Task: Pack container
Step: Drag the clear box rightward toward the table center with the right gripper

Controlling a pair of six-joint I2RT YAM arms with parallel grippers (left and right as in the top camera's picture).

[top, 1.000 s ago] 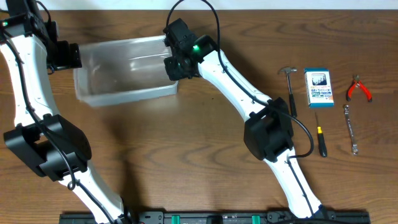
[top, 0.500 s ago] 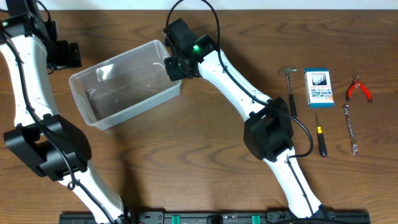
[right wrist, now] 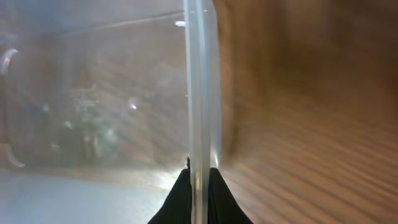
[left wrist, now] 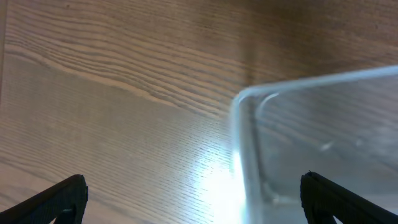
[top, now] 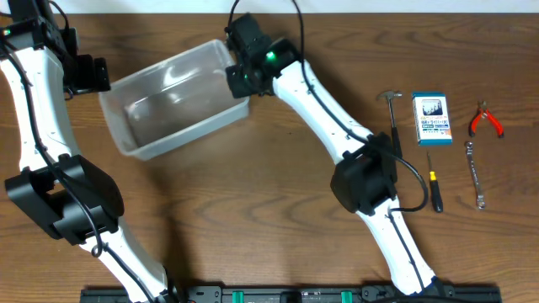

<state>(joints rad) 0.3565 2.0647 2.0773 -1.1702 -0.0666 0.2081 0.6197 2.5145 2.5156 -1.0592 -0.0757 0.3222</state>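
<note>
Container (top: 173,101): right end effector (right wrist: 199,183) pinches its wall, fingertips (right wrist: 179,196) half hidden. Left end effector (left wrist: 193,193): wide, tips cut off. Hammer (top: 394,118), box (top: 431,118), screwdriver (top: 434,189), wrench (top: 476,175), pliers (top: 486,119) well right.

One wooden table (top: 269,210). One clear plastic tub (top: 160,118). One hammer (top: 394,126), one screwdriver (top: 434,189), one wrench (top: 476,175), one pair of red-handled pliers (top: 486,120): four hand tools. One small blue-and-white box (top: 431,118). Two robot arms, left arm (top: 38,109) and right arm (top: 320,101).
</note>
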